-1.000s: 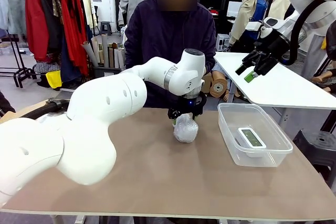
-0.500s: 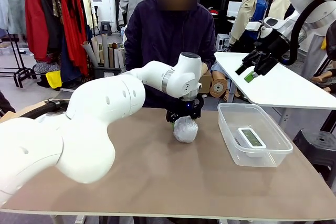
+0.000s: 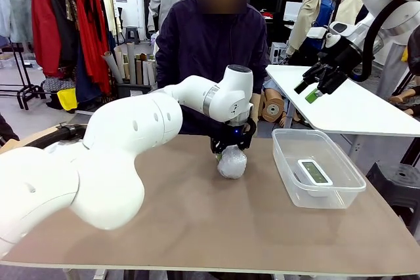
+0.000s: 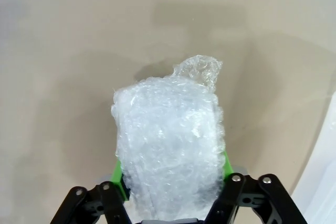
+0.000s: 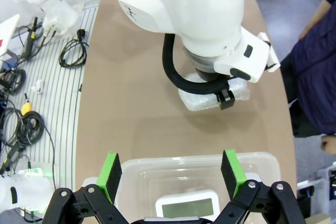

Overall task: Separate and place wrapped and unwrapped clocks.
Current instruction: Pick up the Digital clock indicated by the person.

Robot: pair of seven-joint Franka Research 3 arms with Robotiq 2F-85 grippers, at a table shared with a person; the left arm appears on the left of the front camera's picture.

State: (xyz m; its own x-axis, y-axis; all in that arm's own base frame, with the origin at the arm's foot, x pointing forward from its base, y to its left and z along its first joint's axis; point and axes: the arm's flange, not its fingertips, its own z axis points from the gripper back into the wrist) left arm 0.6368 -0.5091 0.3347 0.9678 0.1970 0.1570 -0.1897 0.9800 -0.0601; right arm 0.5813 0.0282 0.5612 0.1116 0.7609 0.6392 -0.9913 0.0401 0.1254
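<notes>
Reaching down over the middle of the table [image 3: 164, 227], the left gripper [image 3: 232, 151] has its green pads [image 4: 119, 178] pressed against both sides of the wrapped bundle [image 4: 169, 140], a rounded lump of bubble wrap that sits on the brown tabletop. To the right stands a clear tub [image 3: 317, 167] with the bare white clock [image 3: 314, 174] lying inside, screen up. The right gripper [image 3: 316, 85] hangs high above the tub with its fingers [image 5: 232, 171] spread wide and nothing between them. A person [image 3: 211, 50] in dark clothes stands at the far side.
</notes>
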